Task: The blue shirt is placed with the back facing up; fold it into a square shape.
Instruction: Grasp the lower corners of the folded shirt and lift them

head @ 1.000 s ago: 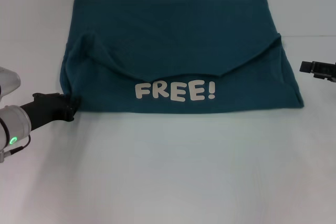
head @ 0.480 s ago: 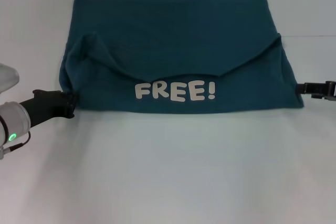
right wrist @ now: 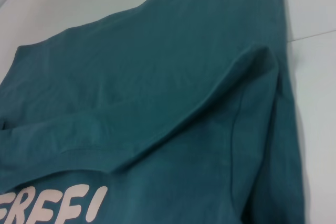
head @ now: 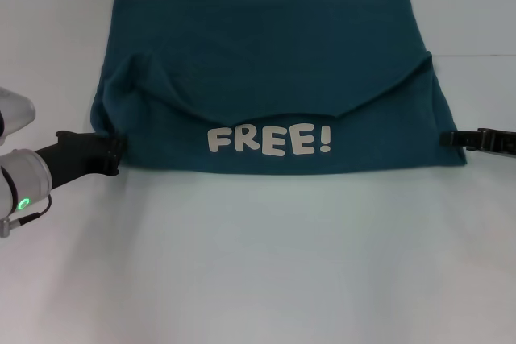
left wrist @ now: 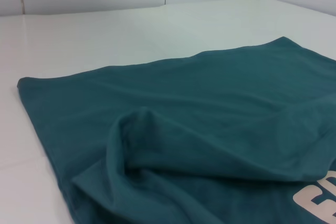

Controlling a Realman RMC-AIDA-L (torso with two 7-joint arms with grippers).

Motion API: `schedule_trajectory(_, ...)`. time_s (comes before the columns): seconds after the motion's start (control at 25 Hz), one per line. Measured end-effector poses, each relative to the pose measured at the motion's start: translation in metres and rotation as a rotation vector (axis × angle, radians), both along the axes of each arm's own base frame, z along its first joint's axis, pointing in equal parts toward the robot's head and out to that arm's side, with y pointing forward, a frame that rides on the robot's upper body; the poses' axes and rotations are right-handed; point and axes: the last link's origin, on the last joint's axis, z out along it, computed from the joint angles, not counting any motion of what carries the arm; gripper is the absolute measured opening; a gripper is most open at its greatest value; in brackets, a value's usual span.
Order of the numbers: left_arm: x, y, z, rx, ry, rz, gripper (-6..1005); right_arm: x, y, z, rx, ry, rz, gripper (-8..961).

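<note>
The blue shirt [head: 266, 46] lies spread across the far half of the white table. Its near part is folded up over the rest, showing cream "FREE!" lettering [head: 268, 139]. A raised fold runs along the flap's upper edge. My left gripper [head: 115, 151] is low at the shirt's near left corner, touching the cloth edge. At the near right corner, my right gripper [head: 448, 140] reaches in to the shirt's edge. The left wrist view shows the shirt [left wrist: 210, 114] with a bump of cloth close by. The right wrist view shows the shirt [right wrist: 157, 77] and its folded edge.
The white table [head: 266, 263] extends bare from the shirt toward me. A thin seam in the table surface [head: 476, 55] runs along the far right.
My right gripper has come down and inward from the far right to the shirt's near right corner. My left gripper has shifted slightly at the near left corner. The shirt looks unchanged.
</note>
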Motion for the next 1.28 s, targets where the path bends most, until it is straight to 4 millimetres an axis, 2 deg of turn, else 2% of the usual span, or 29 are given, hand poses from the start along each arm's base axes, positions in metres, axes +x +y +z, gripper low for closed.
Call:
schedule_trajectory(0.76,0.003,0.004,0.001,0.002,0.005,-0.007,23,-0.009,0.008,-0.021,-0.020,-0.034,0.022,573)
schedule_trajectory(1.0,0.003,0.003,0.000,0.001,0.003,-0.006,25,-0.009,0.004,-0.024,-0.043,-0.027,0.036,355)
schedule_trajectory(1.2,0.003,0.002,0.002,0.005,-0.007,0.000,26,-0.005,-0.003,-0.022,-0.043,-0.007,0.040,122)
schedule_trajectory(1.28,0.002,0.001,0.004,0.007,-0.014,0.007,26,-0.003,-0.006,-0.020,-0.040,0.005,0.049,59)
